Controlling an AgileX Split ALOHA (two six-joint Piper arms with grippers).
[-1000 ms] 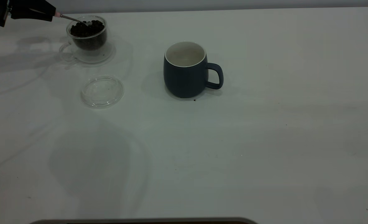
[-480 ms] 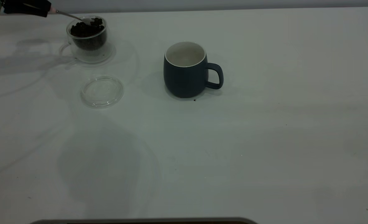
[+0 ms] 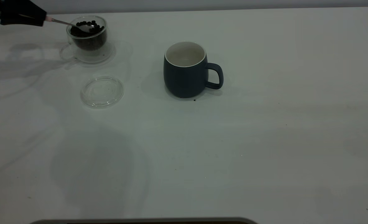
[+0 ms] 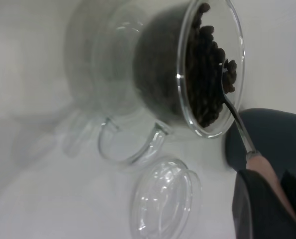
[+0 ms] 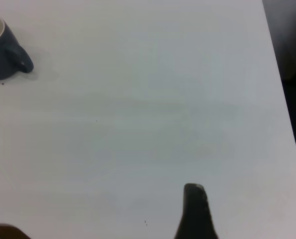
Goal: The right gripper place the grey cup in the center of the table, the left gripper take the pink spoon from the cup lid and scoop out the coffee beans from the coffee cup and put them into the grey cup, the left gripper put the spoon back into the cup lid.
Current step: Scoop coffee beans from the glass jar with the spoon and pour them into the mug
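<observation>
Left gripper (image 3: 31, 15): matte black, wedge-shaped, tapering toward the tip, with a boxy block at the rear end cut off by the frame edge. Up close in the left wrist view, dark, smooth-faced fingers (image 4: 262, 209) with soft edges. Right gripper: a single black, rounded fingertip (image 5: 195, 209) visible, plain and unmarked.

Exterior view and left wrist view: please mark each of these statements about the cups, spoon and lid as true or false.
1. The spoon has its bowl in the glass coffee cup. True.
2. The grey cup already holds coffee beans. False: its inside looks empty.
3. The cup lid covers the glass coffee cup. False: it lies on the table nearby.
4. The left gripper holds the spoon's handle. True.
5. The grey cup lies tipped over. False: it stands upright.
</observation>
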